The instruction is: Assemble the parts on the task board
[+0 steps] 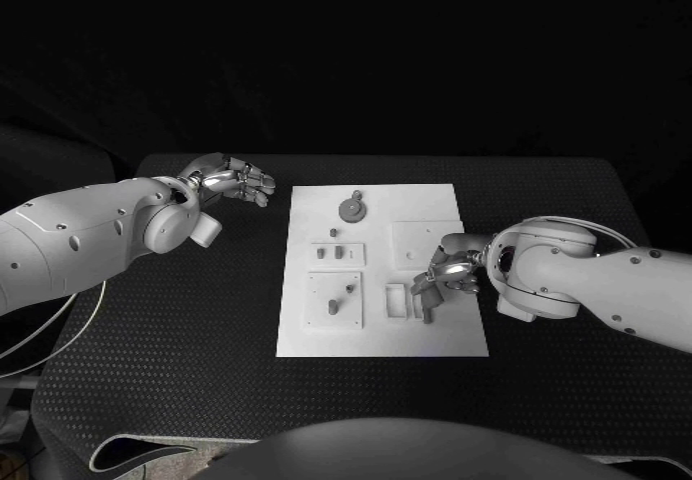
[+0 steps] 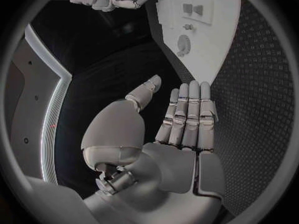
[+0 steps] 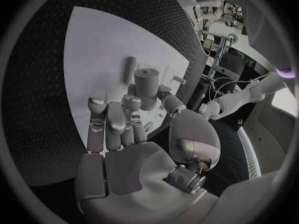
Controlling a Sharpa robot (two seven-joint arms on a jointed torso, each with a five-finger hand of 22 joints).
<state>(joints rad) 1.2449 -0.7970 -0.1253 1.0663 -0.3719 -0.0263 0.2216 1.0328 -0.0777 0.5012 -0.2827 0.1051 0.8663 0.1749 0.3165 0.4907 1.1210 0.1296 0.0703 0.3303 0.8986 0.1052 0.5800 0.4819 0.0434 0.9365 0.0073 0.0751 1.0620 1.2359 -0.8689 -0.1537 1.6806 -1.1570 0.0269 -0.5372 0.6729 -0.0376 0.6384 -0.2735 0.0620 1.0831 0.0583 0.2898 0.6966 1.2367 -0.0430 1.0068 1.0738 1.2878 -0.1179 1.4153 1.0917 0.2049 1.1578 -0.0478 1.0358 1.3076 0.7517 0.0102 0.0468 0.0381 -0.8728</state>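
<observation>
The white board (image 1: 382, 340) lies flat in the middle of the black counter (image 1: 173, 380). The right robot hand (image 1: 440, 272) is over the board's right side, pinching a small round peg (image 3: 147, 82). The left robot hand (image 1: 231, 181) hangs just left of the board, fingers straight and holding nothing. A round toothed wheel (image 1: 352, 209) sits near the board's far end.

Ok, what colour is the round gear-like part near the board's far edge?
Grey, darker than the white task board beneath it. The round part shows best in the head view.
</observation>
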